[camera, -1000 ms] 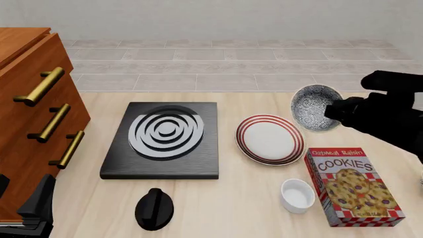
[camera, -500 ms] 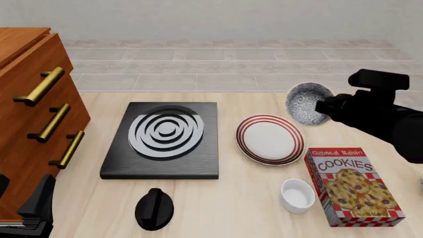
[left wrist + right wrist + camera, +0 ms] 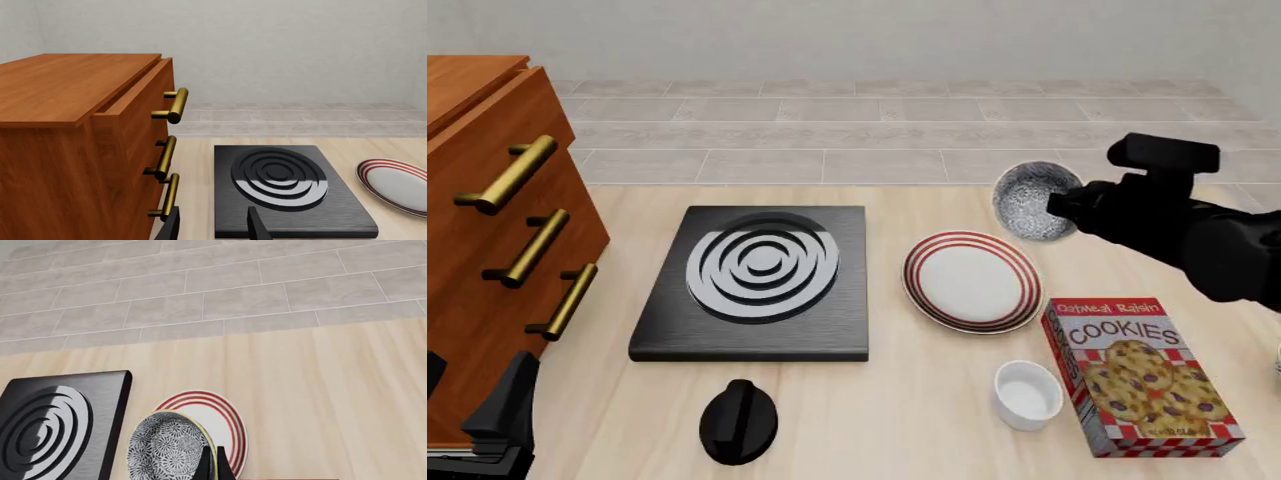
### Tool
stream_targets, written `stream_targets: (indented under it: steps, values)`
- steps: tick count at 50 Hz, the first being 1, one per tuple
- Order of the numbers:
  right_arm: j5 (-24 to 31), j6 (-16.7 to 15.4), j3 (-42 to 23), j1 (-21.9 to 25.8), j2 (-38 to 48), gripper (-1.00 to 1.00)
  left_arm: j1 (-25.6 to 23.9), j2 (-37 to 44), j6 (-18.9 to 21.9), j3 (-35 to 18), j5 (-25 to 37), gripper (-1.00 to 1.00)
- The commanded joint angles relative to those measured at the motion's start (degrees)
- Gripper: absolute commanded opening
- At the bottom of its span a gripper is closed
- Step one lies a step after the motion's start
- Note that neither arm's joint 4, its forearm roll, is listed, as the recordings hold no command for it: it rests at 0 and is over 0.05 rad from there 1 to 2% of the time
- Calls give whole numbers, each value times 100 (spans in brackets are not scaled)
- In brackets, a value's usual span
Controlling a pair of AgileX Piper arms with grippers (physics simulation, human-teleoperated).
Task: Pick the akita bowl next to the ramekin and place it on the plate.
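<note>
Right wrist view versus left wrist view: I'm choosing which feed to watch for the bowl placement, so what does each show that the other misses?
Only the right wrist view shows the akita bowl, tilted, with the right gripper shut on its rim, in front of the plate.

Only the left wrist view shows the wooden drawer cabinet with brass handles and the left gripper, open and empty.

Both show the black stove and part of the plate. Neither shows the ramekin, and only the right shows a sliver of the cookie box.
</note>
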Motion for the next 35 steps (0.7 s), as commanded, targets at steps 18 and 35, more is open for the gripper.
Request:
stream_targets:
  steps: [18,35]
  values:
    - [-361,126,-261,101,620,-100,0,0,0,0,0,100]
    - [-560,160,-308,134,918,-100,0,0,0,0,0,100]
